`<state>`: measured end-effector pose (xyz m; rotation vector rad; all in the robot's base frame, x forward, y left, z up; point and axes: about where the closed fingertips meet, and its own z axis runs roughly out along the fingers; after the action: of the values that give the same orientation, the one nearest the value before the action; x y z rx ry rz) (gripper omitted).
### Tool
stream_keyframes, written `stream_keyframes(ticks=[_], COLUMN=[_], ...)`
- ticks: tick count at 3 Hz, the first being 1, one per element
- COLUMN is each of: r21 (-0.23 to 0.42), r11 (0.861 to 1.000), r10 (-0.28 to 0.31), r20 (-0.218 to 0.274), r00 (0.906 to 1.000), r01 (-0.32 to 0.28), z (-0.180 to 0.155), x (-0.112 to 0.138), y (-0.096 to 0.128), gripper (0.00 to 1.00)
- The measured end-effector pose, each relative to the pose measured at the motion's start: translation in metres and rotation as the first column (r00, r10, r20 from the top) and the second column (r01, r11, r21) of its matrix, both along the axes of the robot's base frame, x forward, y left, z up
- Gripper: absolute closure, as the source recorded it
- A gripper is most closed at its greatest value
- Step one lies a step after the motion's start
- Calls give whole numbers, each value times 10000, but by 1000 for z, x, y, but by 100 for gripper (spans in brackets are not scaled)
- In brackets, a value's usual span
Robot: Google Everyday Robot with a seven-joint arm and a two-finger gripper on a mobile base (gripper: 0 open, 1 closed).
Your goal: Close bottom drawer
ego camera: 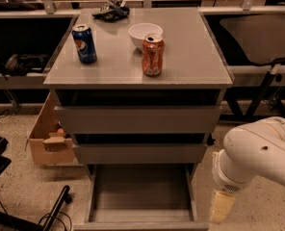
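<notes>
- One pincer gripper is seen low on the right, just beside the right front corner of the bottom drawer. Whether it is open or closed cannot be told, as only a cream-coloured tip is shown below the white arm.
- Three drawers are counted in the grey cabinet. The bottom drawer is pulled far out, with its long tray bared. The top drawer front and the middle drawer front are set above it.
- Two cans are stood on the cabinet top, a blue can and an orange can.
- One white bowl is placed just behind the orange can.
- One dark bundle at the back edge cannot be made out.
- One cardboard box is partly hidden by the cabinet's left side.
- The bottom drawer's front panel is cut off by the lower edge, and the arm by the right edge.
</notes>
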<state>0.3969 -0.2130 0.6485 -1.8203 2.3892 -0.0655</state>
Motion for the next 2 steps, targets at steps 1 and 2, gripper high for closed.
stream_keyframes(ticks=[1, 2], r21=[0, 183], r11=[10000, 9995], r10=[0, 263], r20=[0, -300], r00=[10000, 9992], r01=[0, -258], z=[0, -37], x=[0, -1], y=[0, 16], gripper=[0, 0])
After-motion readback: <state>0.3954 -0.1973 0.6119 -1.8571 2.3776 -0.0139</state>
